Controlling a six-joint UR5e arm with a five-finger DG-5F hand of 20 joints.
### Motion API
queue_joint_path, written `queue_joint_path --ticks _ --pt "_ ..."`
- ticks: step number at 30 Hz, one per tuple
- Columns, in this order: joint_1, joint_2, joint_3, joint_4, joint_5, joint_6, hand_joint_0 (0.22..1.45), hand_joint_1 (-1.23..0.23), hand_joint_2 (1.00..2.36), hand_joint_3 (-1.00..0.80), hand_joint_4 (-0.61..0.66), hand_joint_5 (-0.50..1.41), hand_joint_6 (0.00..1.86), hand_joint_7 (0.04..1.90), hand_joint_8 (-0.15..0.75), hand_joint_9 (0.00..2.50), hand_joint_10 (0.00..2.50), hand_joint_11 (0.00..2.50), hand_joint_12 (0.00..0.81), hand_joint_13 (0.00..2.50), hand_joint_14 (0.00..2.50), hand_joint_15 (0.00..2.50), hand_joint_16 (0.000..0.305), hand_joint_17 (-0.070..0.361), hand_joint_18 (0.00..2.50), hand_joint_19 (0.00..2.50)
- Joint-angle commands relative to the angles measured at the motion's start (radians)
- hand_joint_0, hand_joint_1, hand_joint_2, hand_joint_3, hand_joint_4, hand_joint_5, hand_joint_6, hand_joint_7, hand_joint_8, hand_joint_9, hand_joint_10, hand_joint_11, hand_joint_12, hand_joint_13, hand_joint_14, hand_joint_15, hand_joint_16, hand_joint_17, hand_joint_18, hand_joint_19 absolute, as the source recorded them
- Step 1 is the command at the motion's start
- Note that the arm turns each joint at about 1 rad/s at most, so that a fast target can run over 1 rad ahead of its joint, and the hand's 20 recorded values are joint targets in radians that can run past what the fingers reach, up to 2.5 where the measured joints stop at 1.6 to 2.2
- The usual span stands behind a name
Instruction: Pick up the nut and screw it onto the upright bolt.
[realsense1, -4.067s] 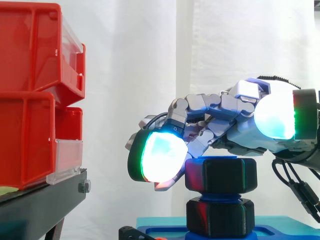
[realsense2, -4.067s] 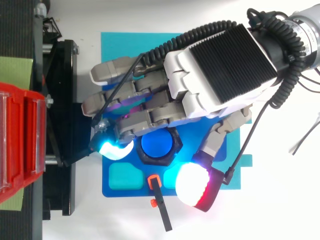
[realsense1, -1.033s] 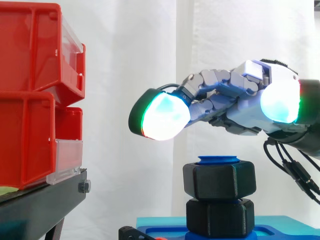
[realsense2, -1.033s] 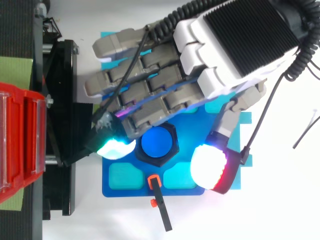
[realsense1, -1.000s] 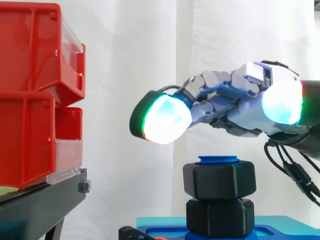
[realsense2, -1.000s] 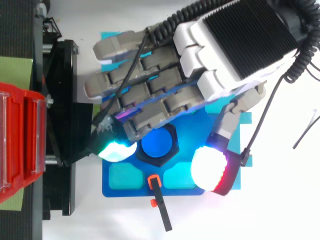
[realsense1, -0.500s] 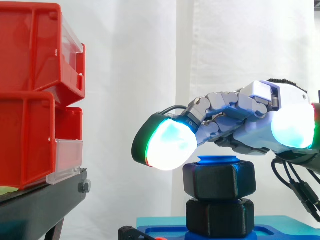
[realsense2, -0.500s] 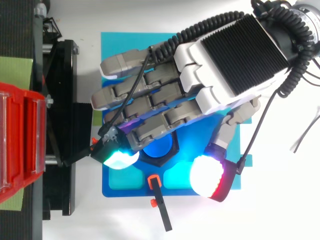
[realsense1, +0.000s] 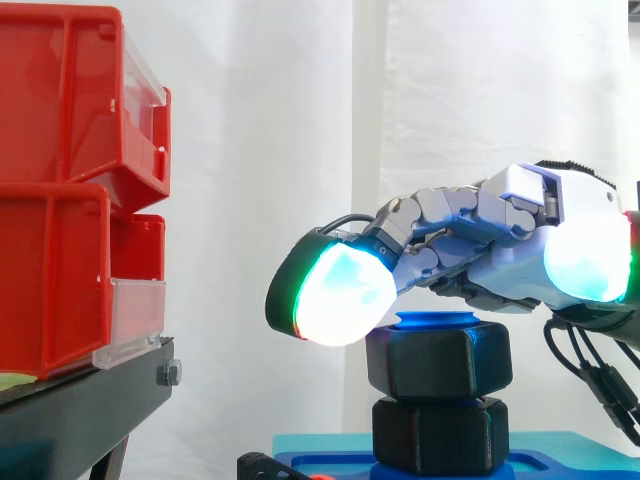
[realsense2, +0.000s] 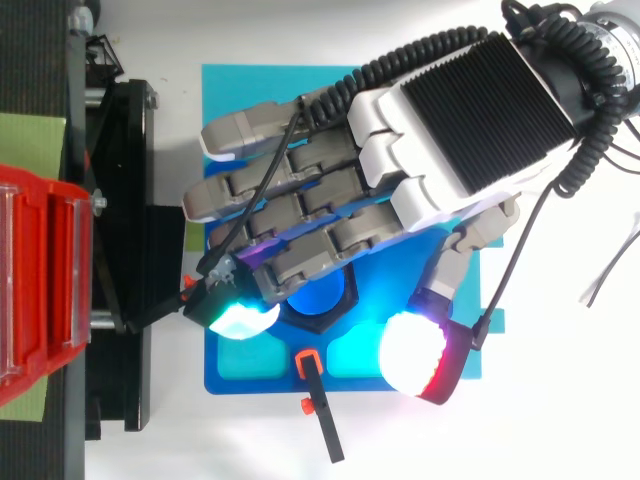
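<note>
Now that the hand (realsense1: 500, 255) has dropped from its raised hover to just above the nut (realsense1: 438, 360), already sitting on the blue bolt (realsense2: 318, 298), fingers (realsense2: 290, 215) loosely extended and gripping nothing, I'd expect another regrasp-and-turn.

One blue bolt (realsense1: 437, 320) stands upright. Two black hex nuts are on the bolt: an upper nut (realsense1: 438, 358) near its top and a lower nut (realsense1: 440, 435) just beneath. One hand (realsense2: 460, 120) hangs over the bolt. One blue base (realsense2: 250, 385) lies under the bolt. One black-and-orange tool (realsense2: 325, 420) lies near the bolt. In the side view two red bins, an upper bin (realsense1: 60, 90) on a lower bin (realsense1: 50, 280), stand on one black stand (realsense1: 80, 410), well left of the bolt.
</note>
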Motion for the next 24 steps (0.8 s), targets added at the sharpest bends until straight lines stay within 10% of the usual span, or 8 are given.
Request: queue_joint_path --ticks 1,24 --pt "-0.001 0.000 0.000 0.001 0.000 0.000 0.45 -0.18 1.00 -0.50 0.16 -0.17 0.50 0.68 0.240 0.50 0.00 0.00 0.339 0.24 0.00 0.00 0.038 0.086 0.00 0.00" --pt "0.008 0.000 0.000 0.006 0.003 -0.011 0.45 -0.17 1.00 -0.50 0.17 -0.16 0.50 0.71 0.253 0.52 0.00 0.00 0.346 0.28 0.00 0.00 0.039 0.087 0.00 0.00"
